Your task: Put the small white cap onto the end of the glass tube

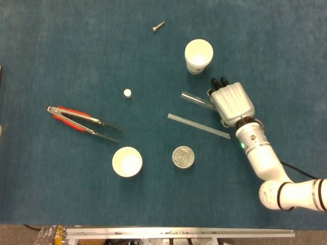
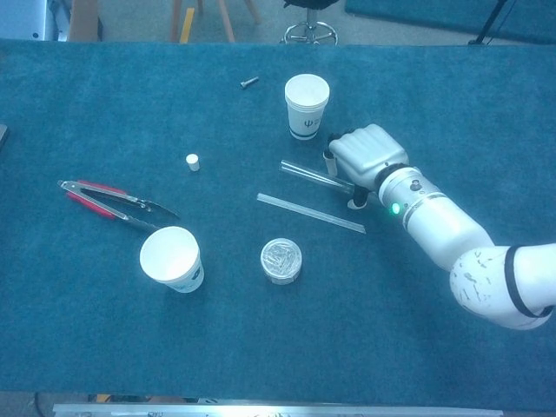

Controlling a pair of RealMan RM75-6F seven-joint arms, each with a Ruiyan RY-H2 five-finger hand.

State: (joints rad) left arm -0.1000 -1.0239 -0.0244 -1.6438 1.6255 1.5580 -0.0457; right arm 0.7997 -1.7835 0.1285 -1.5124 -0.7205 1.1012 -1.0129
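Observation:
The small white cap (image 1: 127, 93) (image 2: 192, 162) stands alone on the blue cloth, left of centre and far from either hand. The glass tube (image 1: 194, 98) (image 2: 304, 174) lies flat on the cloth, slanting down to the right. My right hand (image 1: 232, 102) (image 2: 365, 156) hovers knuckles-up over the tube's right half and hides that end. Its fingers (image 2: 331, 160) point down on the far side of the tube and its thumb (image 2: 357, 203) on the near side, with a wide gap between them. The left hand is out of sight.
A thin clear strip (image 1: 196, 125) lies just in front of the tube. Nearby are a paper cup (image 1: 199, 53), a second cup (image 1: 127, 161), a round tin (image 1: 183, 156), red-handled tongs (image 1: 82, 122) and a screw (image 1: 158, 26).

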